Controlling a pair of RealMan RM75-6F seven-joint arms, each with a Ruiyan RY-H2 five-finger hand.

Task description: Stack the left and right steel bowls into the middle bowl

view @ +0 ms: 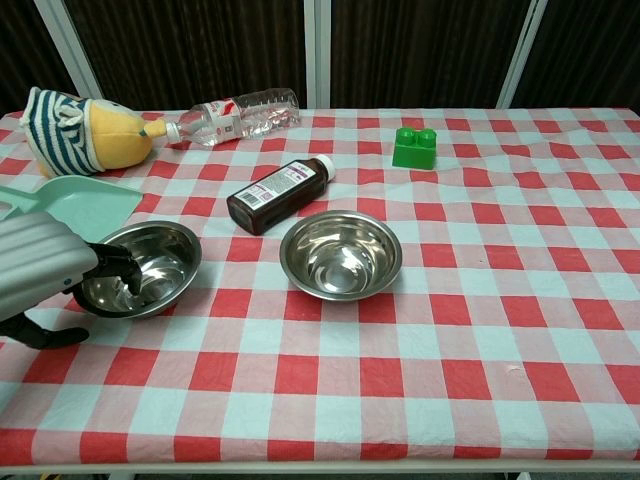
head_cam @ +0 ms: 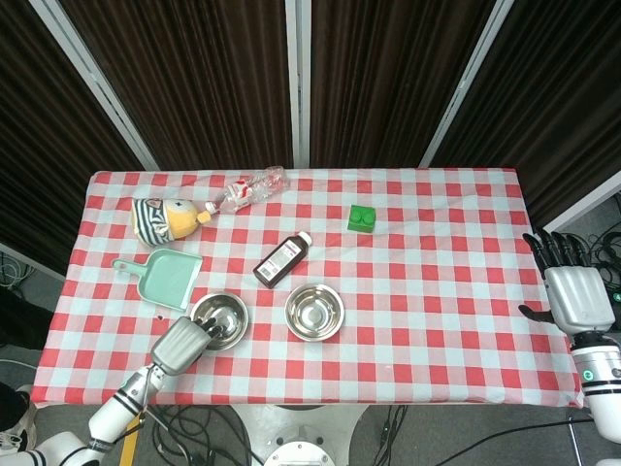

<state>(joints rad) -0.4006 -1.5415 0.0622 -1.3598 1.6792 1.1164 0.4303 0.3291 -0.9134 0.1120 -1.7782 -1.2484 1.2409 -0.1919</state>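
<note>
Two steel bowls are in view. The left bowl (head_cam: 227, 315) (view: 158, 262) sits near the table's front left. My left hand (head_cam: 179, 347) (view: 35, 270) grips its near-left rim, fingers hooked inside and thumb low on the outside by the cloth. The middle bowl (head_cam: 314, 312) (view: 341, 253) stands empty just to its right. My right hand (head_cam: 572, 291) hangs open beyond the table's right edge, fingers spread, holding nothing; the chest view does not show it.
A brown medicine bottle (head_cam: 283, 259) (view: 280, 193) lies just behind the two bowls. A teal dustpan (head_cam: 165, 277) (view: 80, 205) lies left of the left bowl. Farther back are a plush toy (head_cam: 160, 218), a clear plastic bottle (head_cam: 250, 189) and a green block (head_cam: 363, 218).
</note>
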